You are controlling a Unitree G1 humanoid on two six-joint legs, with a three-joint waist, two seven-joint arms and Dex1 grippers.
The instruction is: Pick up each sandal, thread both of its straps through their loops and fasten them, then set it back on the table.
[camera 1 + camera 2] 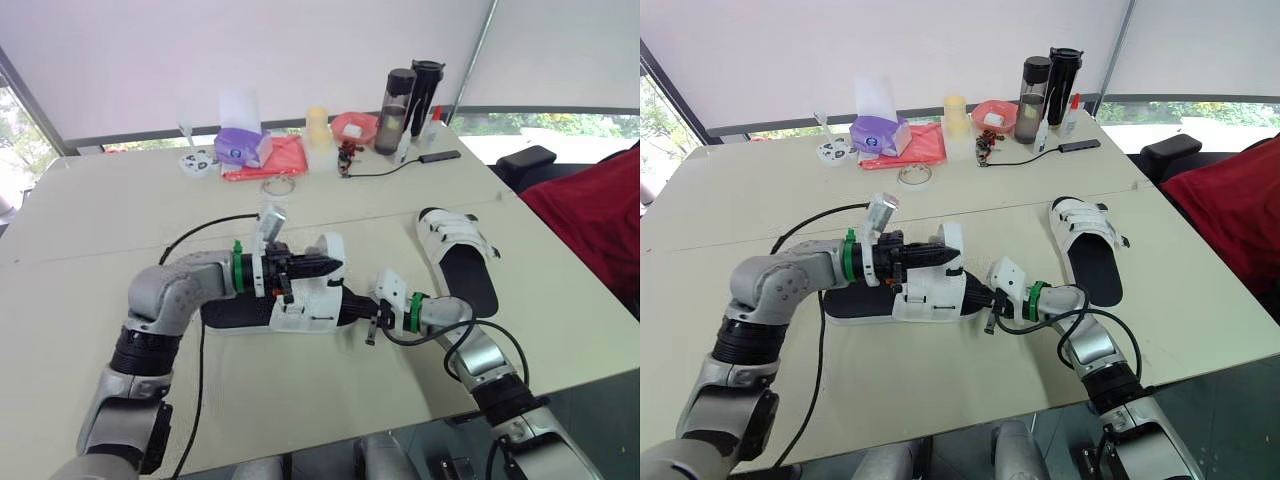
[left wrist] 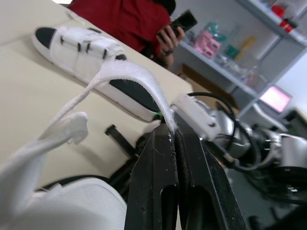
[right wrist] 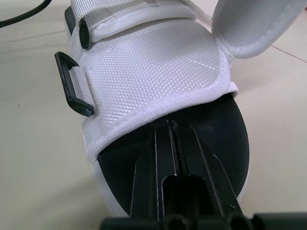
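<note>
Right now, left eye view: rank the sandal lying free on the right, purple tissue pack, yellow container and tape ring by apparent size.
1. sandal, largest, but also nearest the camera
2. purple tissue pack
3. yellow container
4. tape ring, smallest

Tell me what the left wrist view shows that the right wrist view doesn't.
Left wrist, not right wrist: the left gripper, jaws shut on a strap tip; the other sandal, straps fastened, lying farther along the table; a person in red holding a phone.
Right wrist, not left wrist: an unthreaded black loop.
Both: the right gripper, the white near sandal and the table.
</note>
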